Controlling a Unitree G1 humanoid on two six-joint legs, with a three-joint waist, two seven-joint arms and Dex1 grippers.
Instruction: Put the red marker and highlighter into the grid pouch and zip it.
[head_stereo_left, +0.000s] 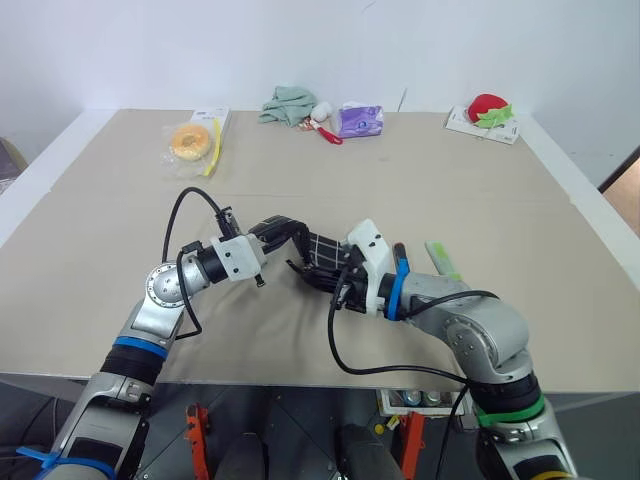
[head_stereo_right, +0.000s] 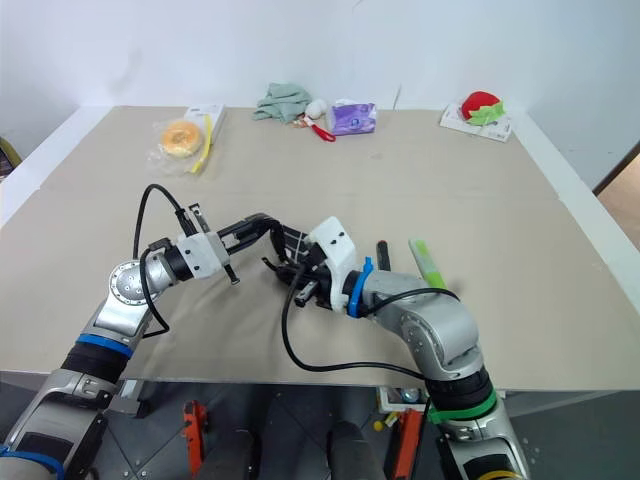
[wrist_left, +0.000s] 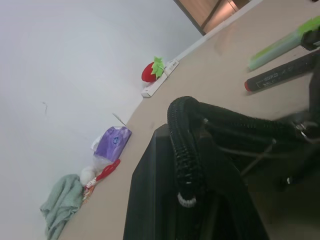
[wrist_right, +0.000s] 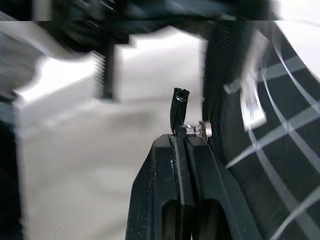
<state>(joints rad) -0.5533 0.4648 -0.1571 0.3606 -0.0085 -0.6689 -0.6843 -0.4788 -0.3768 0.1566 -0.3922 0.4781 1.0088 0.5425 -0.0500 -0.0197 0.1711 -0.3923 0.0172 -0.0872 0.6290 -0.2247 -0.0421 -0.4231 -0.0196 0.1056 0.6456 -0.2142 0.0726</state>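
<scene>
- Head views: the left gripper and right gripper meet over the near middle of the table, both clamped on the grid pouch, which hangs between them, lifted off the surface. The marker and the highlighter lie side by side on the table just beyond the right forearm, not yet in the pouch; their long axes run away from the robot, roughly parallel. The right arm is plainly the nearer one to both (the left would have to cross over).
- Left wrist view: the left fingers are pressed together on the pouch's black zippered edge. Past that gripper, the marker and highlighter lie on the table, well apart from the fingers, the marker the closer of the two.
- Right wrist view: the right fingers are shut on the black zipper pull, with the grid fabric just beside them. I judge that the opening must be widened before either pen goes in.
</scene>
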